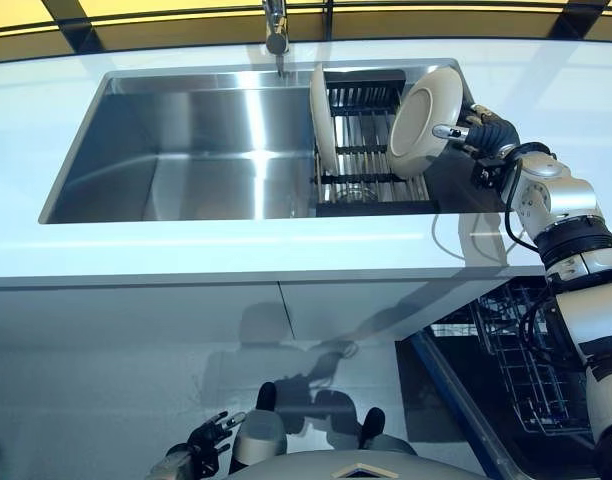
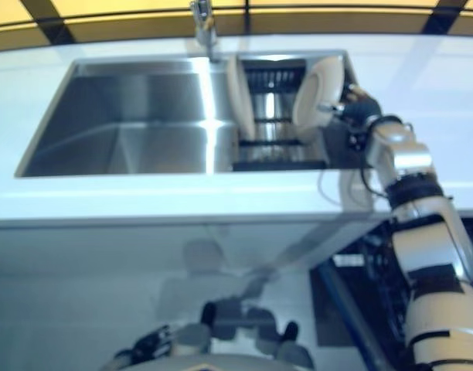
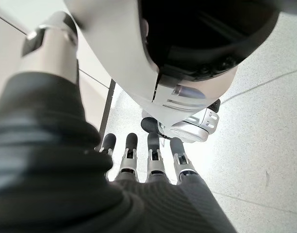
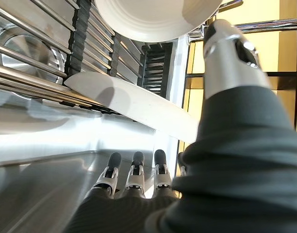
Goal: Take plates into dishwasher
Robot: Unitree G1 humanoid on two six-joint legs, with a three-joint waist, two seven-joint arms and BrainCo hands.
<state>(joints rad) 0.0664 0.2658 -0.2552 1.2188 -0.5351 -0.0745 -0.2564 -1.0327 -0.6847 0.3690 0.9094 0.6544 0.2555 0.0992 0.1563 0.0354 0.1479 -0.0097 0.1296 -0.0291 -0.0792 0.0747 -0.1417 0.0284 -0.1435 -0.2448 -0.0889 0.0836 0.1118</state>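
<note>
Two white plates stand on edge in a black dish rack (image 1: 366, 165) at the right end of the steel sink (image 1: 186, 150). The left plate (image 1: 323, 115) is upright; the right plate (image 1: 424, 120) leans to the right. My right hand (image 1: 486, 135) is beside the right plate's rim, thumb (image 4: 226, 53) lying against its edge. In the right wrist view its fingers (image 4: 134, 177) are straight and hold nothing, with the right plate (image 4: 153, 14) past the thumb and the left plate (image 4: 134, 104) farther off. My left hand (image 1: 201, 440) hangs low by the body, fingers (image 3: 153, 155) straight.
A faucet (image 1: 276, 35) rises behind the sink. The white countertop (image 1: 236, 255) runs in front of it. Below on the right the dishwasher stands open with its dark wire basket (image 1: 531, 370) pulled out.
</note>
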